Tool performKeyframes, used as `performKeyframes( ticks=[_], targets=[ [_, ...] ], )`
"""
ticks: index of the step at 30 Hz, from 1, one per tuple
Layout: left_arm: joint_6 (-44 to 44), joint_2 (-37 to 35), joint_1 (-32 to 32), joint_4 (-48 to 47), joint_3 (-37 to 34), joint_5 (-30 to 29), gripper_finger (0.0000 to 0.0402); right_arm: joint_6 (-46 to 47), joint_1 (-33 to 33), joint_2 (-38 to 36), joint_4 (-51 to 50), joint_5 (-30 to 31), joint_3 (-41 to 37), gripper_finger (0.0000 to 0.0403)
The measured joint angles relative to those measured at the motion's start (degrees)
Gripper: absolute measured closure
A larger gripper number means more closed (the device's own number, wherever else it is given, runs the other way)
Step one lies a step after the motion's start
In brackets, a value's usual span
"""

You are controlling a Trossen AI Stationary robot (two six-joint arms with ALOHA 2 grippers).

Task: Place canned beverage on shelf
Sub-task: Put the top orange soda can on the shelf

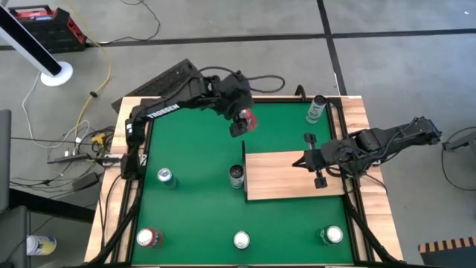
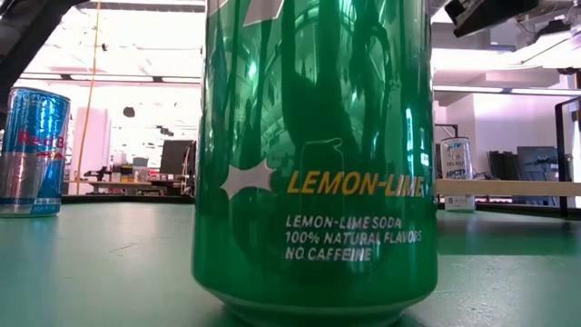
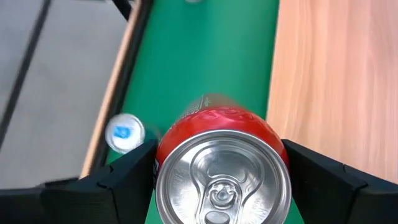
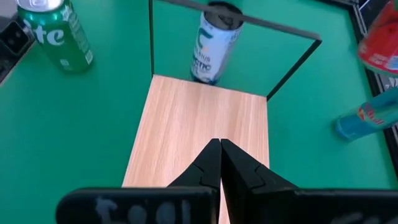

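While the left end effector [image 1: 243, 121] pinches the red can [image 1: 248, 119] above the far middle of the worktop [image 1: 193, 201], the shelf [image 1: 286, 179] lies toward the right edge. The right end effector [image 1: 308, 160], pressed together, rests over that shelf.

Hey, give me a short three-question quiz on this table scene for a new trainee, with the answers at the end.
1. True or false: the left gripper holds a red can.
2. Where is the right gripper? A) over the shelf B) beside the green can at the table's back edge C) off the table
3. Fill in: the shelf surface has ___ cans standing on it.

Key:
1. True; the fingers press the can's sides, above the green tabletop.
2. A; its jaws are shut and empty.
3. No; the dark-topped can stands just outside the shelf's edge.
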Motion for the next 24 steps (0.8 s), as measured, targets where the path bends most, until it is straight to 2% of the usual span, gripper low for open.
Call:
performKeyframes(
  ticks=[10, 14, 21, 24],
  targets=[
    [3.0, 5.4, -3.6, 6.7, 0.1, 0.6, 0.0111, 0.2, 0.0, 0.0, -0.8, 0.0, 0.0, 0.0372],
    [2.4, 8.4, -4.9, 7.5, 0.0, 5.8, 0.0111, 0.3, 0.1, 0.0, -0.8, 0.0, 0.0, 0.0372],
    [-0.7, 12.6, -8.2, 7.9, 0.0, 8.9, 0.0111, 0.2, 0.0, 0.1, -0.9, 0.0, 0.0, 0.0372],
    [-2.3, 14.0, -8.4, 7.5, 0.0, 8.3, 0.0111, 0.2, 0.0, 0.1, -0.9, 0.0, 0.0, 0.0372]
  ],
)
